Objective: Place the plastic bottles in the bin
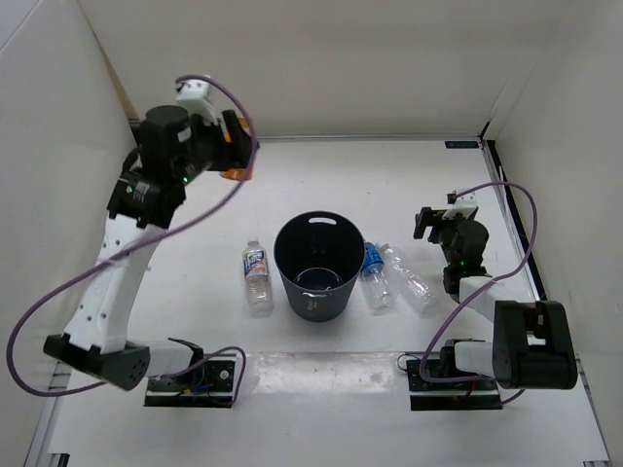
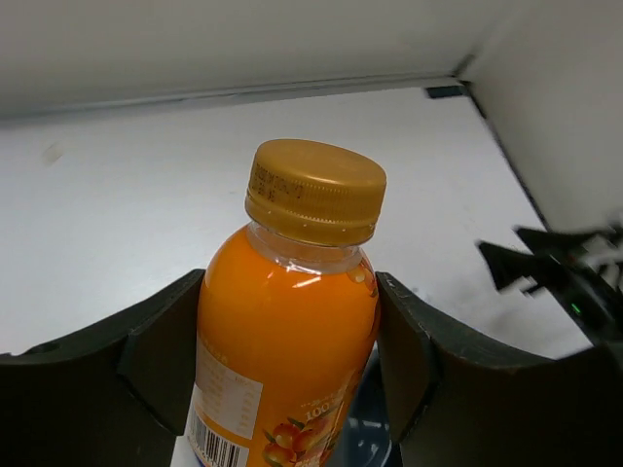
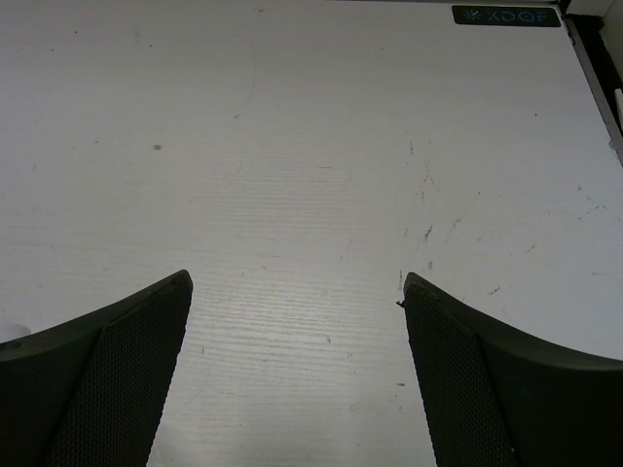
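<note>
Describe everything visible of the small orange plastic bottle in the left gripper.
Clear plastic full of orange liquid, the small orange plastic bottle is closed by a ribbed golden screw cap. Its label shows small print, a barcode and fruit pictures. It stands nearly upright, clamped at the body between the black fingers of the left gripper. The top view shows it beyond and left of the round dark grey bin.

Bright, even, diffuse light, faint soft shadows, small specular highlights on the orange bottle [image 2: 288,336]
</note>
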